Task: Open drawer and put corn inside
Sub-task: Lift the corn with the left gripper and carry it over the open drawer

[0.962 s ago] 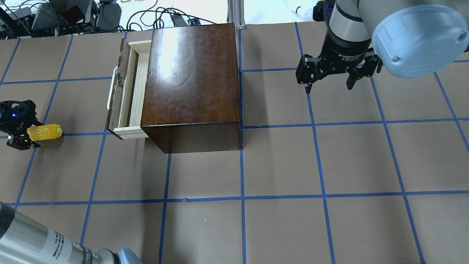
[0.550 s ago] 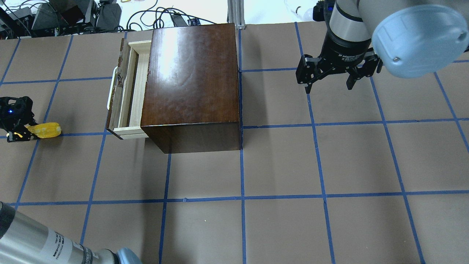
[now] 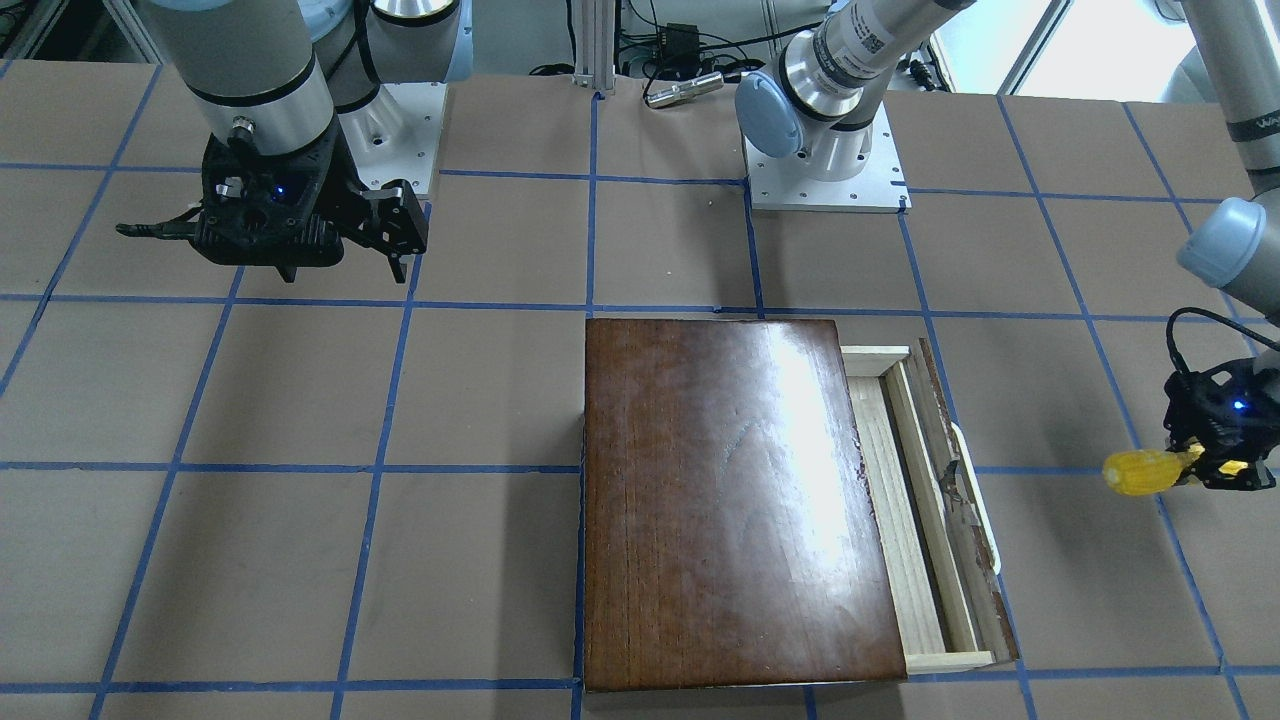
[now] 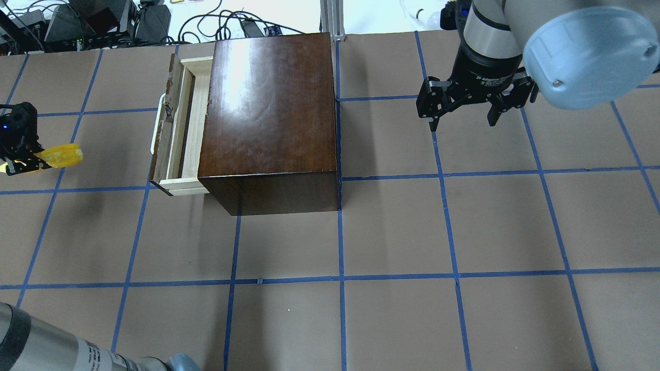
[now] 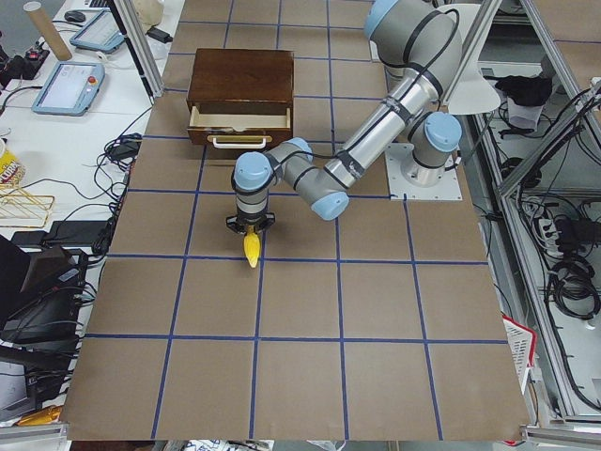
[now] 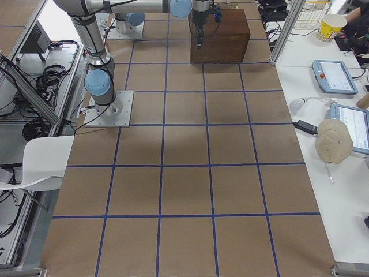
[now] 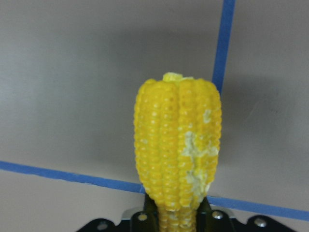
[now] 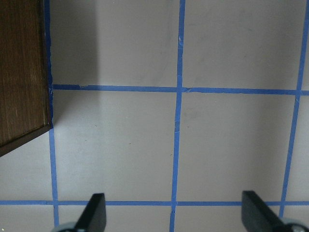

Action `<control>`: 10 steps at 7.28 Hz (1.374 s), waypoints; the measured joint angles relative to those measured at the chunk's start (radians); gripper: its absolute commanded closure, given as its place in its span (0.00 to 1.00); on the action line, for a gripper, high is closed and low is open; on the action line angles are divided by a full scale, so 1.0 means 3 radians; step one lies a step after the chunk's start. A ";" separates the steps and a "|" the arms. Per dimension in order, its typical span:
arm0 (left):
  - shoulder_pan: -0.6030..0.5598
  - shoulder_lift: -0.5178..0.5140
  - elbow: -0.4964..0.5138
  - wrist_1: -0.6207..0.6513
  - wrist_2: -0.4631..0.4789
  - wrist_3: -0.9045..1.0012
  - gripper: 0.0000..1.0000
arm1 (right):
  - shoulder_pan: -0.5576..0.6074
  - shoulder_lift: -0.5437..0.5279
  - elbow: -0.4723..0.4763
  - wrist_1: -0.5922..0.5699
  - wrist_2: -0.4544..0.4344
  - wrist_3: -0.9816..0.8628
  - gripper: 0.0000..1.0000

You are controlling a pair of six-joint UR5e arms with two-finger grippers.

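As L gripper (image 3: 1196, 464) pinches corn (image 3: 1136, 472), base hidden.

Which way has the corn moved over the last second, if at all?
Yes. In the overhead view the corn, held by the left gripper, went up the picture, off the blue tape line it lay along; the drawer stayed put.
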 measured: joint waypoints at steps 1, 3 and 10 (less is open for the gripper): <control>-0.0100 0.0130 0.0070 -0.0185 -0.0024 -0.0393 1.00 | 0.0000 0.0000 0.0000 0.0000 0.0000 0.0000 0.00; -0.0450 0.0339 0.0395 -0.0733 -0.0019 -0.1352 1.00 | 0.0000 0.0000 0.0000 0.0000 0.0000 0.0000 0.00; -0.1556 0.0413 0.0651 -0.1015 0.0141 -0.4707 1.00 | 0.0000 0.0000 0.0000 0.0000 0.0001 0.0000 0.00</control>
